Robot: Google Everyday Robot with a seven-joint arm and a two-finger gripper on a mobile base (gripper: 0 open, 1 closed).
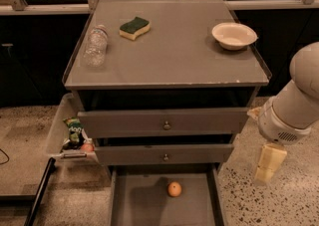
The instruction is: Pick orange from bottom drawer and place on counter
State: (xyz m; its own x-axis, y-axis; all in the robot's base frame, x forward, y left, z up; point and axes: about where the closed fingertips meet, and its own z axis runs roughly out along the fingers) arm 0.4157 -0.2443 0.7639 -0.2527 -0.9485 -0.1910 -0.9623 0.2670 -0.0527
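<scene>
The orange [174, 188] is small and round and lies on the bare floor of the open bottom drawer [134, 202], right of its middle. The grey counter [174, 51] tops the cabinet above it. My gripper [269, 163] hangs below my white arm at the right of the cabinet, pointing down, at about the height of the lower knobbed drawer. It is to the right of the orange and above it, outside the drawer, apart from it. Nothing is seen in the gripper.
On the counter lie a plastic bottle [95, 46], a green and yellow sponge [134, 27] and a white bowl [234, 35]. Two knobbed drawers [164, 125] sit above the bottom drawer. A side bin at the left [56, 133] holds a green snack packet [75, 129].
</scene>
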